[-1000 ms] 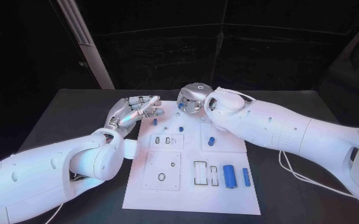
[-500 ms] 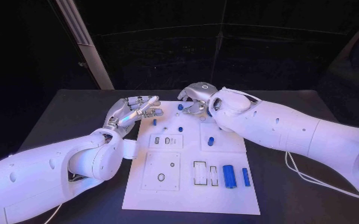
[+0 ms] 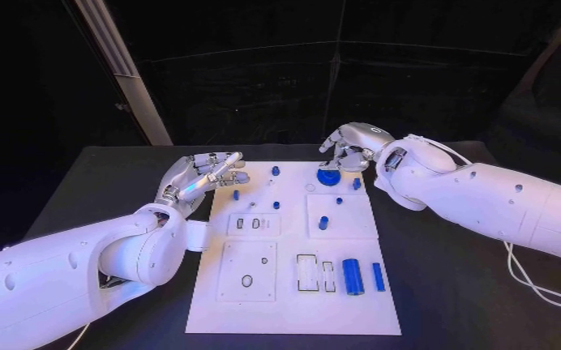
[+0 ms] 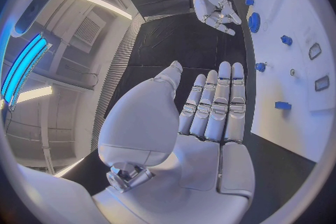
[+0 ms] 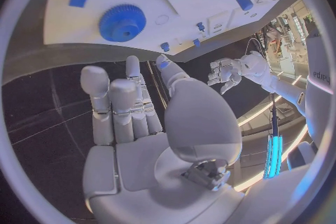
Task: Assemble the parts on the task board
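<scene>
the task board (image 3: 293, 301) lies mid-table with a blue gear (image 3: 328, 178) and small pegs seated at its far end, while two blue cylinders (image 3: 352, 276) lie loose near empty slots. both the left robot hand (image 3: 205, 173) and right robot hand (image 3: 351, 147) hang released, holding nothing, so much seems left.

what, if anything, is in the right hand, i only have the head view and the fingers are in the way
Observer: Nothing. The right wrist view shows the right hand with a bare palm. Its fingertips stop short of the blue gear, which lies on the task board.
Operator: is that round blue thing really a gear
Observer: Yes, the right wrist view shows teeth all round its rim.
Operator: and the left hand
Observer: The left wrist view shows the left hand with its fingers straight and side by side and its palm bare.
</scene>
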Robot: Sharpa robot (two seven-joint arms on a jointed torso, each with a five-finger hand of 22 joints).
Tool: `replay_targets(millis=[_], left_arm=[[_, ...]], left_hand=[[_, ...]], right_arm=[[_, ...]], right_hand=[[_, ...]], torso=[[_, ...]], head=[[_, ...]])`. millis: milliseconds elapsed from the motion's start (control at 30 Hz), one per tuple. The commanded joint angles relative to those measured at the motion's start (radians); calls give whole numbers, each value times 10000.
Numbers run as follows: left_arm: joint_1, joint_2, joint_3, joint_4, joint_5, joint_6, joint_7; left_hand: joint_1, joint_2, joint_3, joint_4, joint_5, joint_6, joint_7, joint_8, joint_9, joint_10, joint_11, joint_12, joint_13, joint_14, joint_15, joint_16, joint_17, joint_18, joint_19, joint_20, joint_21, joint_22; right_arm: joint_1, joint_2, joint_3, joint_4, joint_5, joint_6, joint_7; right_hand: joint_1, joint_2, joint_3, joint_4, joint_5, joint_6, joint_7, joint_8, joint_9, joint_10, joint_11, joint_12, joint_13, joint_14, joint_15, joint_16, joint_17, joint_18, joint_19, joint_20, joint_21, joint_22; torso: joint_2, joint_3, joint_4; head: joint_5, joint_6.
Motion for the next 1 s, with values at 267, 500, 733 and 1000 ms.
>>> replay_targets(millis=[267, 500, 733, 1000], left_arm=[[20, 19, 5, -19, -51, 229, -65], [19, 73, 5, -67, -51, 256, -79], [17, 141, 4, -131, -51, 286, -91], [16, 159, 2, -168, -51, 293, -101]], left_hand=[[63, 72, 8, -60, -55, -18, 40, -51, -13, 4, 62, -57, -10, -70, 10, -72, 0, 135, -49, 41, -61, -17], [64, 77, 9, -63, -54, -16, 38, -52, -12, 5, 62, -59, -9, -75, 11, -80, -1, 135, -52, 43, -65, -21], [71, 87, 13, -72, -51, -13, 35, -54, -11, 8, 61, -61, -8, -85, 15, -94, -2, 134, -57, 45, -73, -27], [80, 100, 18, -83, -50, -9, 32, -57, -9, 11, 60, -64, -7, -92, 16, -107, -3, 134, -61, 48, -81, -33]], right_arm=[[16, -444, 25, 200, 381, 1715, -1343], [14, -148, 24, -28, -189, 2016, -1618], [10, 276, 21, -340, -557, 1948, -1660], [8, 421, 20, -414, -806, 1714, -1634]], right_hand=[[941, 91, -2189, 1848, 375, -487, 45, 316, 23, -399, 33, 5243, 5874, 294, -5, 2053, 2870, -388, 547, 16, 1339, 1988], [1415, 159, -2607, 2235, 385, -657, 105, 442, 13, -309, 81, 6715, 7567, 389, 69, 2555, 3717, -470, 721, 77, 1673, 2537], [1885, 299, -2676, 2180, 400, -734, 122, 515, 11, -269, 93, 7197, 8155, 410, 88, 2721, 4003, -497, 764, 101, 1802, 2735], [2066, 423, -2721, 2132, 421, -715, 118, 591, 18, -86, 92, 7712, 8724, 463, 93, 2920, 4358, -551, 887, 110, 1962, 3042]], torso=[[-13, 35, -107], [8, 36, -82], [3, 23, -79], [-3, 22, -98]], head=[[-22, 75], [-16, 60], [-42, 19], [-10, -17]])
